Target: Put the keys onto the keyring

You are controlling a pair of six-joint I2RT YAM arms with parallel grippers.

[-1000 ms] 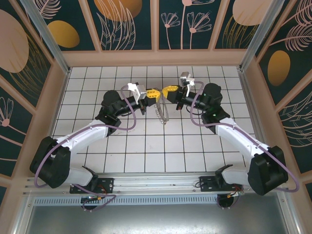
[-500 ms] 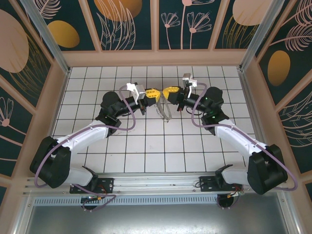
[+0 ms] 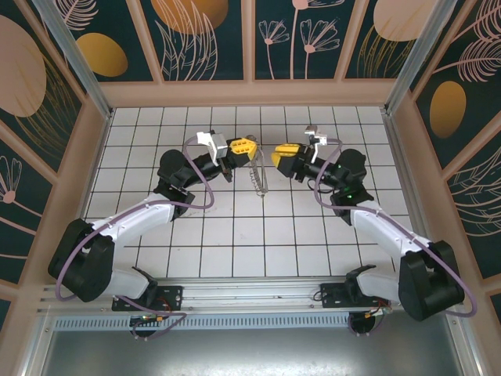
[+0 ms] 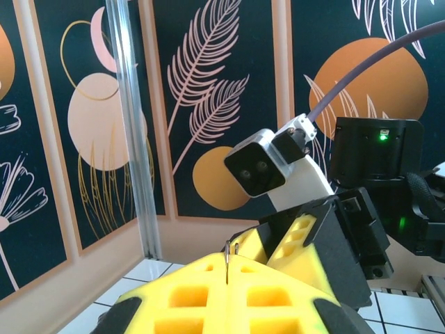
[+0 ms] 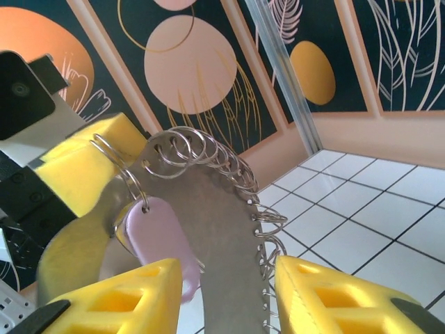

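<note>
The white tiled surface carries both arms at its near edge. The left arm and the right arm reach inward toward the middle of the far half, where the two hands face each other above the tiles with a gap between them.

Left hand: its yellow fingers are pressed together. In the left wrist view a thin metal wire stands up out of the seam between them. The hand is clamped on the keyring.

Right hand: its yellow fingers stand apart. In the right wrist view the keyring shows through the gap between them, beyond the fingertips. Neither finger touches it.

The keyring is off the surface and hangs down from the left hand, between the two hands. In the right wrist view it is a grey strip curving downward, with a row of wire rings threaded through holes along one edge. The ring that carries the key leads to the left hand's pads.

The key is a small lilac-pink piece. Its upper end hangs on a wire ring, and it lies against the grey strip just below the left hand. Its lower end is hidden behind one finger of the right hand.
</note>
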